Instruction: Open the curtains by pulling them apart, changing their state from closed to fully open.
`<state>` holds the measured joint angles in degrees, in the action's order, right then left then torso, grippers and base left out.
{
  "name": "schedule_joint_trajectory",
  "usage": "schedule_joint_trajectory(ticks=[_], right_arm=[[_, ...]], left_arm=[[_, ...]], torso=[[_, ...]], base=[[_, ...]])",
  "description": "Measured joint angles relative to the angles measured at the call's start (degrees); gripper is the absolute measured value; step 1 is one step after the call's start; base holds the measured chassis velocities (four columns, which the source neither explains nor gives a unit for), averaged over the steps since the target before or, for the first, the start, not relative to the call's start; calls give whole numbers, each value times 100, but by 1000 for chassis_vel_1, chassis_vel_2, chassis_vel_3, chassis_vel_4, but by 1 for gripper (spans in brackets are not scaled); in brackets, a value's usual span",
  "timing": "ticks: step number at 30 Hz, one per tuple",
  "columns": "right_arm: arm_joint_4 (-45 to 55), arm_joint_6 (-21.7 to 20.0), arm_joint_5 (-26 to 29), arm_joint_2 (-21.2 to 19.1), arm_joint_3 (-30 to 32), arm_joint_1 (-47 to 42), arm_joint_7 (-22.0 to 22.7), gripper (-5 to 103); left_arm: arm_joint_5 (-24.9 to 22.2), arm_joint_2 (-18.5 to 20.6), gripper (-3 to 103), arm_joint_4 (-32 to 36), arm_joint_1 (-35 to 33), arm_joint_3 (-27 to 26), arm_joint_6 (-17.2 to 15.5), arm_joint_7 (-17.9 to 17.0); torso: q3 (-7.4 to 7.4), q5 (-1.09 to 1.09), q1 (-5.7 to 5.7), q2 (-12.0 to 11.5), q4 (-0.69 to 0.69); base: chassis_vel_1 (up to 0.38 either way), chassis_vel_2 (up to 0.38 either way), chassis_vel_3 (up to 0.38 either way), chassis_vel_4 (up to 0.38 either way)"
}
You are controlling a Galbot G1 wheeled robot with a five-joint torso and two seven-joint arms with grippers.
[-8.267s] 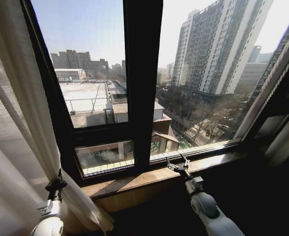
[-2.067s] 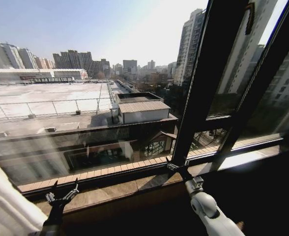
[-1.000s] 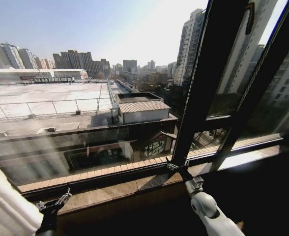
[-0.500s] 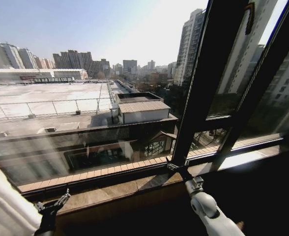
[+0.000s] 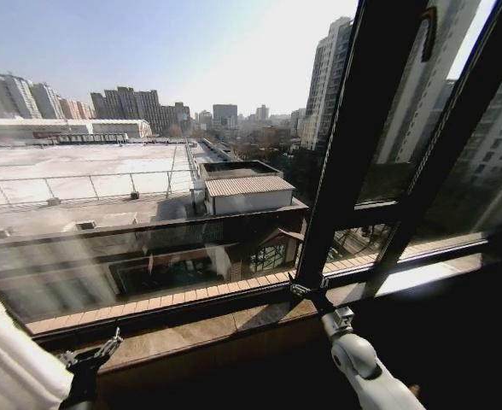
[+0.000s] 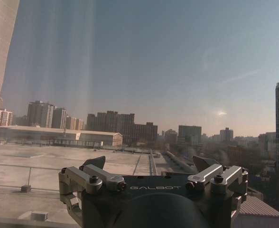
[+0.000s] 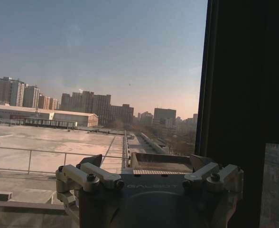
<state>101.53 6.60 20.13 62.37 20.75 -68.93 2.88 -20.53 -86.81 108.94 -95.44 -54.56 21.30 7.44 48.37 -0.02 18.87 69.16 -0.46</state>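
A: Where is the curtain [image 5: 12, 363] now?

B: Bunched in the lower left corner of the head view, right beside the left end effector [image 5: 90, 354]. The window pane [image 5: 148, 128] ahead looks uncovered.

A: Is it gripping the fabric?

B: No. Its fingers are spread and hold nothing; the cloth sits just beside them. The right end effector [image 5: 309, 291] waits near the window sill [image 5: 225, 323], its fingers also apart.

A: So how to finish well?

B: I judge the left side nearly done. Push the bunch sideways along the rail line, low and steady, without snagging the weave on a fingertip. Keep the right arm parked by the dark frame [image 5: 353, 145].
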Motion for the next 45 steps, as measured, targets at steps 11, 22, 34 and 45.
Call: schedule_joint_trajectory(ticks=[11, 22, 34, 45], right_arm=[[0, 0, 0, 0, 0, 0, 0, 100], [0, 0, 0, 0, 0, 0, 0, 100], [0, 0, 0, 0, 1, 0, 0, 100], [0, 0, 0, 0, 1, 0, 0, 100]], left_arm=[[-3, 0, 100, 1, 0, 2, -2, -1], [-3, 0, 100, 2, 0, 2, -3, -1], [-3, -1, 100, 2, 0, 2, -3, 0], [-3, -1, 100, 2, 1, 1, -3, -1]], torso=[[0, 0, 0, 0, 0], [0, 1, 0, 0, -1], [0, 0, 0, 0, -1], [1, 1, 1, 0, -1]], base=[[-258, -249, 245, 242], [-343, -347, 346, 344], [-362, -351, 355, 359], [-348, -353, 350, 347]])
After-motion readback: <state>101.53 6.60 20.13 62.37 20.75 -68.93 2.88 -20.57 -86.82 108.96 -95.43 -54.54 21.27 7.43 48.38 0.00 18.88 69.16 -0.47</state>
